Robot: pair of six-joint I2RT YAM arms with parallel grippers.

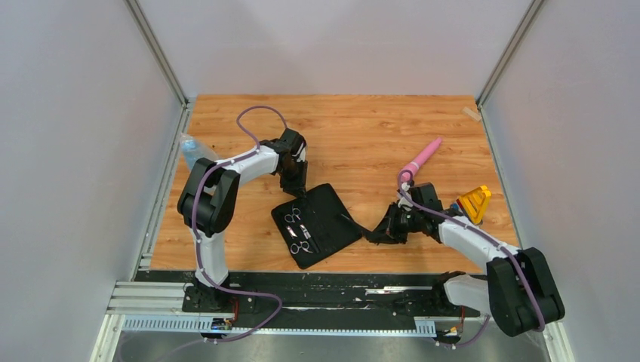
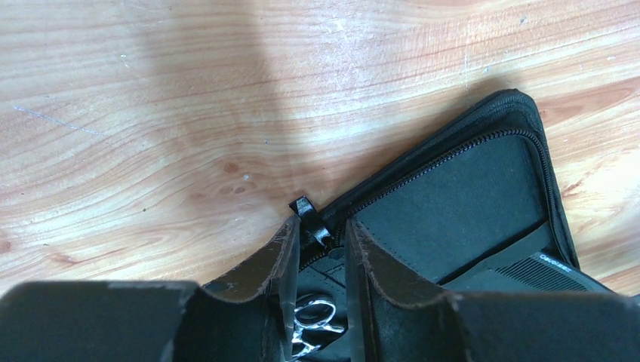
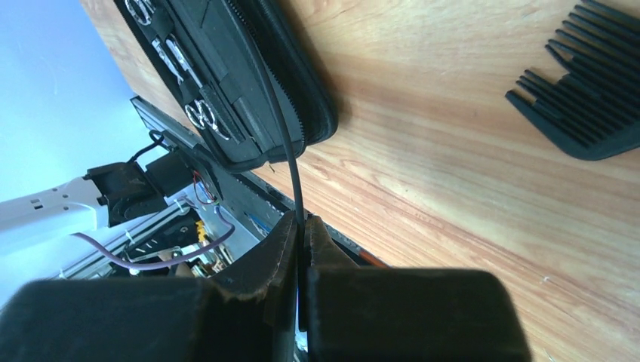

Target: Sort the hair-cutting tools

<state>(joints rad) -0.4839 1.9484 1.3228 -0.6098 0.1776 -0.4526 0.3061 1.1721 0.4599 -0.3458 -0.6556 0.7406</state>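
1. The left claw hung over the middle of the far left edge of an open black case on the bench.
2. Its jaws stood partly apart, straddling the case's zipped edge, with the zip tab between them, close to the left finger. Whether either pad pressed on it could not be told.
3. The right claw was closed tight, pinching one end of a slim black comb seen edge-on. The comb's free end reached over the case's near right edge.
4. Two silver scissors lay inside the case on its left half, one pair nearer the far side and the other pair nearer the arms. Both were held under the case's straps.
5. A second comb lay flat on the bench, apart from the case, with its teeth showing in the right wrist view.
6. A ridged black piece rested on the case's right half. Whether it was the held comb could not be told.
7. A pink tapered tool lay beyond the right arm, and a blue bottle lay at the left edge.
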